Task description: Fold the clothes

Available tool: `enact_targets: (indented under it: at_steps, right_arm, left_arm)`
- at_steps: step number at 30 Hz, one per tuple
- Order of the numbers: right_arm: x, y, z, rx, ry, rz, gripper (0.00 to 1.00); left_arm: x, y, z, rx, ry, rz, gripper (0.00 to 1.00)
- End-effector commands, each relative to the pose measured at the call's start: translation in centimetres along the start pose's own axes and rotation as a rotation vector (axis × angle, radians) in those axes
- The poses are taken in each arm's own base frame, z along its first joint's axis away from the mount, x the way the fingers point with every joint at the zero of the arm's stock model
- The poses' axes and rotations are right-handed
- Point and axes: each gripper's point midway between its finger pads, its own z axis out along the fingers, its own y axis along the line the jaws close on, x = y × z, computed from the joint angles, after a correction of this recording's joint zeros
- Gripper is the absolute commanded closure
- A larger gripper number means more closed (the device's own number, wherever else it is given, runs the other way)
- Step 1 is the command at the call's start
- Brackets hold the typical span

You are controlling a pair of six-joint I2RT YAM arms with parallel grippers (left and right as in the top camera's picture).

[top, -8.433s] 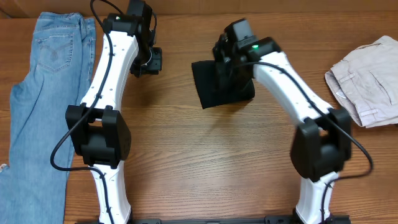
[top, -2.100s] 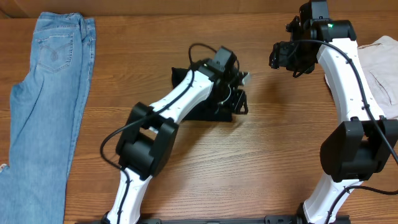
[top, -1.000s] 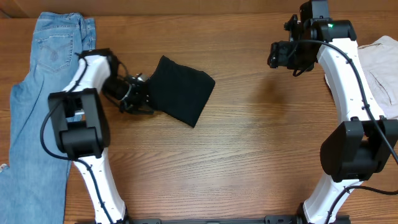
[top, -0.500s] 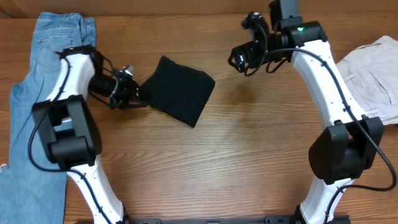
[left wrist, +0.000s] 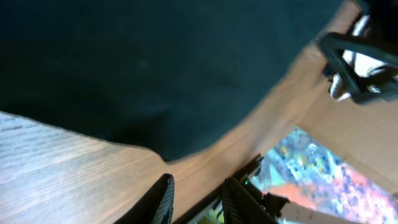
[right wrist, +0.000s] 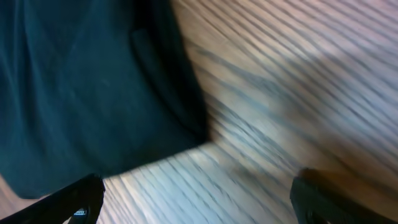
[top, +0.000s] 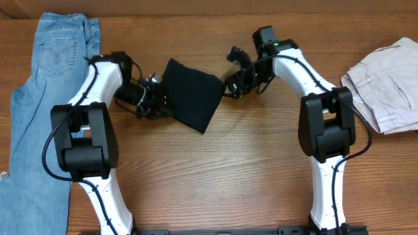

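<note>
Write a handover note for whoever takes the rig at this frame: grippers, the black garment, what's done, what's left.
Left gripper: narrowly open, empty, at the black garment's left edge.
Right gripper: wide open, empty, at its right corner.
Black garment: mid-table, folded into a compact rectangle, lying skewed.
Done: the garment is down to a small packet.
Left: probably only squaring it up and pulling both arms clear. The jeans and the beige garment lie apart at the table's sides.
</note>
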Motion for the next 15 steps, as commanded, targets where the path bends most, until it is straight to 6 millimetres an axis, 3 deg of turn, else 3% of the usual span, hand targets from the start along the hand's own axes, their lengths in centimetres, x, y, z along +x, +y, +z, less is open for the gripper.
enact_targets:
  at_steps: [1, 9, 15]
  right_arm:
    - [-1.6, 0.9, -0.2, -0.007, -0.045, -0.061, 0.00]
    - [-2.4, 0.7, 0.0, 0.003, -0.076, -0.050, 0.00]
    - [-2.6, 2.6, 0.6, -0.065, -0.077, -0.062, 0.00]
  left_arm:
    - [0.8, 1.0, 0.9, 0.009, 0.008, -0.096, 0.70]
    - [0.0, 3.6, 3.3, 0.019, -0.040, -0.138, 0.67]
    - [-1.7, 4.0, 3.9, 0.039, -0.108, -0.138, 0.67]
